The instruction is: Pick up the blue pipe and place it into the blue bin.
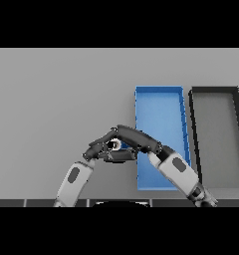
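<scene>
Only a small pale round end of the blue pipe (115, 144), with a trace of blue beside it, shows between the two hands just left of the blue bin (160, 107). My right hand (135, 138) reaches in from the lower right across the bin's left wall, its fingers arched over the pipe and its thumb under it. From the lower left comes my left hand (97, 149), fingers fairly straight, their tips close against the right hand's fingers. The hands cover the rest of the pipe.
A black bin (193, 130) with a grey floor stands directly right of the blue bin. Grey table (57, 94) stretches to the left and toward the back.
</scene>
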Available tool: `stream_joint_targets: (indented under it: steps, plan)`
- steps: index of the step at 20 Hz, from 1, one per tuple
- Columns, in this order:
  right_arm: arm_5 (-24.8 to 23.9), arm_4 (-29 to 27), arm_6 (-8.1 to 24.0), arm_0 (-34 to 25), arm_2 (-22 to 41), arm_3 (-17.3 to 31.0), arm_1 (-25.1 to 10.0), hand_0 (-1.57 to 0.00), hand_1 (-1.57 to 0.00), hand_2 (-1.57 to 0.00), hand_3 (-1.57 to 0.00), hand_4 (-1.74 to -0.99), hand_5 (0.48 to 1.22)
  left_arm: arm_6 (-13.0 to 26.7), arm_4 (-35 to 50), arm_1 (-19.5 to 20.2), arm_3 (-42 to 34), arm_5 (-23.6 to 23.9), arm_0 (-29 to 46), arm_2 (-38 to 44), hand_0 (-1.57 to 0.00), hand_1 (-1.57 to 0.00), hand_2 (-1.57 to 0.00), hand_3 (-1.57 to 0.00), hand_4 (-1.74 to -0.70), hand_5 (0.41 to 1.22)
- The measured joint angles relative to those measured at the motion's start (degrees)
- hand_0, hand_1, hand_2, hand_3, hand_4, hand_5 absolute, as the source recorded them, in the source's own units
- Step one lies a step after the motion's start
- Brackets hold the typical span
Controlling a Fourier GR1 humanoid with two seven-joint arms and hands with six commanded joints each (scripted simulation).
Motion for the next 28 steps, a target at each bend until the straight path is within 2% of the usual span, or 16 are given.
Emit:
stream_joint_targets:
  steps: [3,4,5,6,7,8,12,13,15,17,18,19,22,25,28]
  plan:
    - [0.26,-0.38,-0.65,-0.11,-0.37,0.10,-0.12,-1.57,-1.57,-1.57,-1.57,-1.741,1.220,2.71,1.40,-0.88,-0.51,0.10,0.64,0.36,-0.08,-0.07,-0.07,-0.06,-0.97,0.567]
    - [-0.02,-1.12,0.16,-0.06,-0.77,0.83,0.21,-1.57,-1.57,-1.57,-1.57,-1.741,1.220,3.49,0.73,-0.81,-0.49,0.29,0.80,-0.05,-0.06,-0.06,-0.06,-0.05,-0.96,0.538]
    - [-0.25,-1.54,0.54,-0.12,-0.27,0.94,1.03,-1.57,-1.57,-1.57,-1.57,-1.741,1.220,3.08,-0.19,-0.50,-0.08,0.75,0.81,-0.13,-0.05,-0.05,-0.04,-0.04,-0.95,0.513]
    - [-0.15,-2.21,-1.02,0.93,-0.54,-0.13,0.45,-1.57,-1.57,-1.57,-1.57,-1.741,1.220,2.45,-0.98,-0.65,0.54,1.15,0.84,-0.48,-0.04,-0.04,-0.04,-0.03,-0.94,0.495]
    - [-0.08,-4.37,-0.82,0.63,-1.42,0.44,0.69,-1.57,-1.57,-1.57,-1.57,-1.741,1.220,2.59,-0.97,-0.75,0.98,1.37,0.33,-0.11,-0.03,-0.03,-0.03,-0.03,-0.93,0.484]
    - [-1.11,-7.01,0.75,-0.12,-2.02,-0.15,1.32,-1.57,-1.57,-1.57,-1.57,-1.741,1.221,2.79,-0.68,-0.34,0.63,1.10,0.48,0.12,-0.03,-0.02,-0.02,-0.02,-0.92,0.482]
    - [-5.24,-14.88,6.68,-5.54,-5.96,-0.85,1.66,-1.57,-1.57,-1.57,-1.57,-1.741,1.221,3.01,-0.92,-0.67,1.07,1.01,0.56,-0.26,-0.01,-0.01,-0.01,-0.01,-0.91,0.456]
    - [-6.62,-17.80,9.21,-9.11,-8.10,-0.33,1.49,-1.57,-1.57,-1.57,-1.57,-1.741,1.221,2.73,-1.22,-0.74,0.84,1.22,0.59,-0.55,-0.01,-0.01,-0.01,-0.01,-0.91,0.450]
    - [-7.30,-22.98,9.57,-15.08,-11.81,1.01,-0.01,-1.57,-1.57,-1.57,-1.57,-1.741,1.221,3.03,-0.94,0.04,-0.06,0.72,1.52,-0.57,0.00,0.00,0.00,0.00,-0.91,0.441]
    - [-7.51,-27.12,7.97,-20.36,-15.74,3.43,-1.98,-1.57,-1.57,-1.57,-1.57,-1.741,1.221,3.53,-0.71,-0.04,0.86,0.52,1.22,-0.22,0.00,0.00,0.00,0.00,-0.91,0.435]
    - [-9.23,-26.70,7.73,-22.55,-17.21,4.23,-3.34,-1.57,-1.57,-1.57,-1.57,-1.741,1.221,4.08,-0.83,-0.50,0.74,0.77,0.96,-0.39,0.00,0.00,0.00,0.00,-0.90,0.433]
    - [-10.98,-25.10,6.18,-24.60,-18.84,6.34,-4.34,-1.57,-1.57,-1.57,-1.57,-1.741,1.221,4.61,-0.83,-0.27,1.24,0.96,0.72,0.20,0.00,0.00,0.00,0.00,-0.90,0.432]
    - [-13.71,-22.03,5.96,-28.46,-22.31,11.32,-8.56,-1.57,-1.57,-1.57,-1.57,-1.741,1.221,4.90,-1.17,-0.05,0.84,0.90,0.64,-0.02,0.00,0.00,0.00,0.00,-0.89,0.425]
    - [-13.35,-20.68,5.95,-28.58,-25.82,17.79,-12.67,-1.57,-1.57,-1.57,-1.57,-1.741,1.221,3.63,-0.78,0.56,0.10,0.40,1.97,-0.18,0.00,0.00,0.00,0.00,-0.89,0.412]
    - [-11.82,-18.52,5.50,-25.17,-27.29,20.91,-15.90,-1.57,-1.57,-1.57,-1.57,-1.741,1.221,3.29,-1.42,0.57,0.25,0.61,1.35,-0.43,0.00,0.00,0.00,0.00,-0.87,0.413]
